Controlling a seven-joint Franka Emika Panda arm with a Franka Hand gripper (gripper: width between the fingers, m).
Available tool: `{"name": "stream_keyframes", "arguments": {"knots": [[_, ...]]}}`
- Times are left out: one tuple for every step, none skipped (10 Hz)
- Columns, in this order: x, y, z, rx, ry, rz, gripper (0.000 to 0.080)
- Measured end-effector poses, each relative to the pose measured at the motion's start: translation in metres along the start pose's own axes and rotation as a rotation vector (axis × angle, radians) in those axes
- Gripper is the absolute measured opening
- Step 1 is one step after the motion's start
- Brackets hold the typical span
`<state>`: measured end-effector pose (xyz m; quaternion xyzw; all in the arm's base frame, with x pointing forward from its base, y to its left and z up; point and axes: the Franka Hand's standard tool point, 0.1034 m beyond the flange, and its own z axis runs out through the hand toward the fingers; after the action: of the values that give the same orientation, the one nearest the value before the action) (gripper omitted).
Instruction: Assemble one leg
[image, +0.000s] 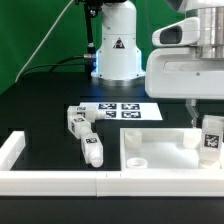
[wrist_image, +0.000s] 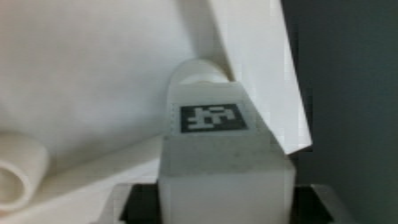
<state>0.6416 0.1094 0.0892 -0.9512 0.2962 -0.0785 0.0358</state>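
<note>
My gripper (image: 206, 122) is shut on a leg (image: 210, 136), a stubby white peg with a square tag, held upright at the exterior view's right. It hangs over the near right corner of the large white square panel (image: 158, 152); I cannot tell if it touches the panel. In the wrist view the leg (wrist_image: 217, 140) fills the middle, clamped between the dark fingers (wrist_image: 141, 202) of the gripper (wrist_image: 217, 208), its tip at the panel's (wrist_image: 89, 80) edge. Three more legs (image: 75, 122) (image: 92, 151) lie on the black table at centre left.
The marker board (image: 121, 110) lies flat behind the loose legs. White border rails run along the front (image: 55, 182) and the left (image: 12, 148). The robot's base (image: 116, 50) stands at the back. A rounded white shape (wrist_image: 18, 172) shows beside the held leg.
</note>
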Motion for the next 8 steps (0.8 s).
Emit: {"name": "stream_keyframes", "arguments": {"knots": [[0.0005,0.0014,0.0001,-0.001,-0.004,0.137,0.0285],[0.0012,0.0034,0.0003,0.001,-0.012,0.290,0.0287],[0.0025,0.0063,0.0006,0.011,-0.031,0.459,0.0287],[0.0029,0.0079,0.0004,0.015,-0.047,0.577,0.0287],[0.0025,0.0088,0.0003,0.012,-0.055,0.695,0.0287],[0.0025,0.0094,0.0004,0.009,-0.057,0.739,0.0287],[0.0024,0.0097,0.0005,0.008,-0.056,0.755,0.0298],[0.0022,0.0097,0.0010,0.009,-0.056,0.730,0.0298]]}}
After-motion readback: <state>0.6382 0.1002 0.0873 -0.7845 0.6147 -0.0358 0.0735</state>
